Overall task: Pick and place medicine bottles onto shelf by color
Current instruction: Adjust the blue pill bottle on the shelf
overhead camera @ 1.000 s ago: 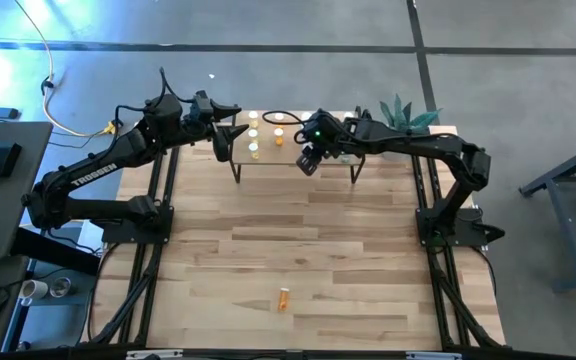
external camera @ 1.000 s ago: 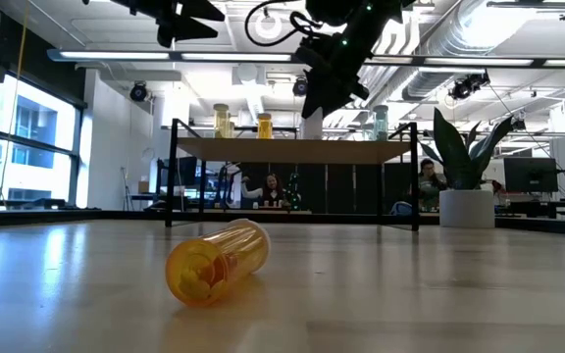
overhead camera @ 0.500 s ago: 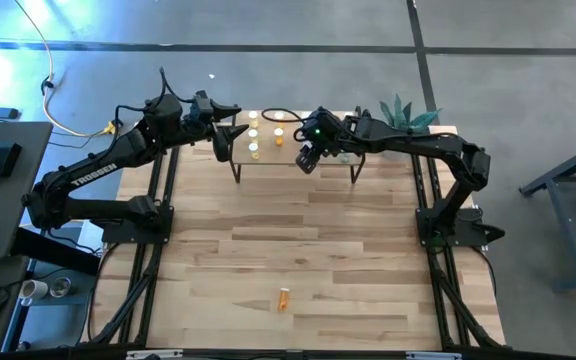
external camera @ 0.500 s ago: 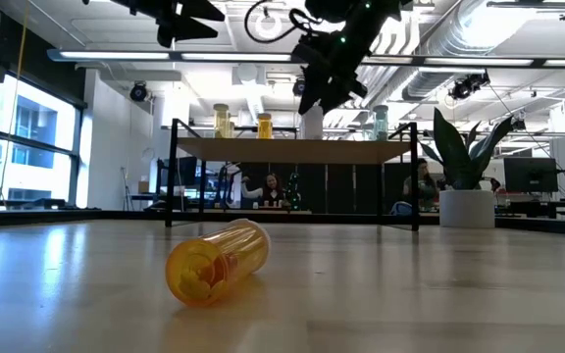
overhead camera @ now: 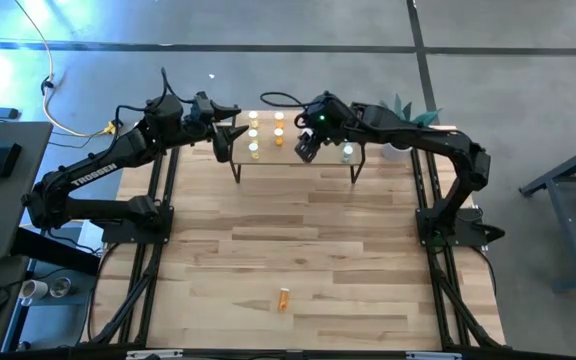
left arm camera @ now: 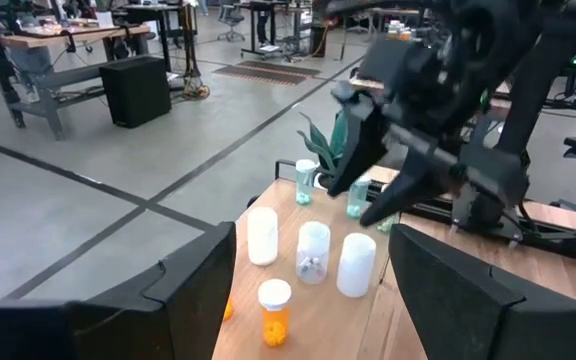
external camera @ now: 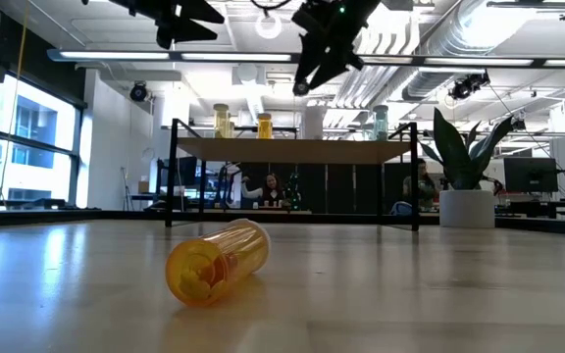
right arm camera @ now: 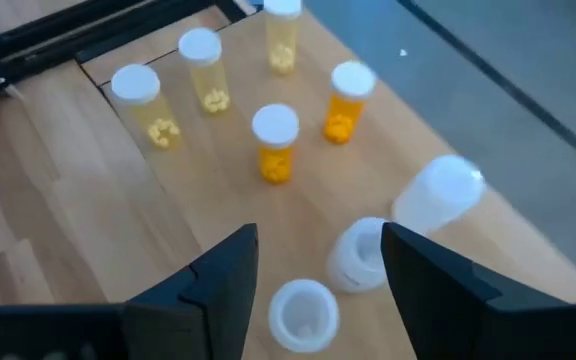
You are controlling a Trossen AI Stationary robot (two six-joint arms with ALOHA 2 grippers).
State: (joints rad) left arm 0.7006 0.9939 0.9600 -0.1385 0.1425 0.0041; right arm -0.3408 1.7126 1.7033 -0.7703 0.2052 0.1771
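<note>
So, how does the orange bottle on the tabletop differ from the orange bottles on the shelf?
The orange bottle on the tabletop lies on its side; the orange bottles on the shelf stand upright. The lying one shows no white cap at the end facing the low camera, while the standing ones carry white caps. It lies alone near the table's front, far from the shelf, where they stand among other bottles. All are orange and see-through, with contents visible inside.

The shelf stands at the far edge of the desk, with bottles upright on it. One bottle lies on its side near the front. A potted plant sits right of the shelf.
</note>
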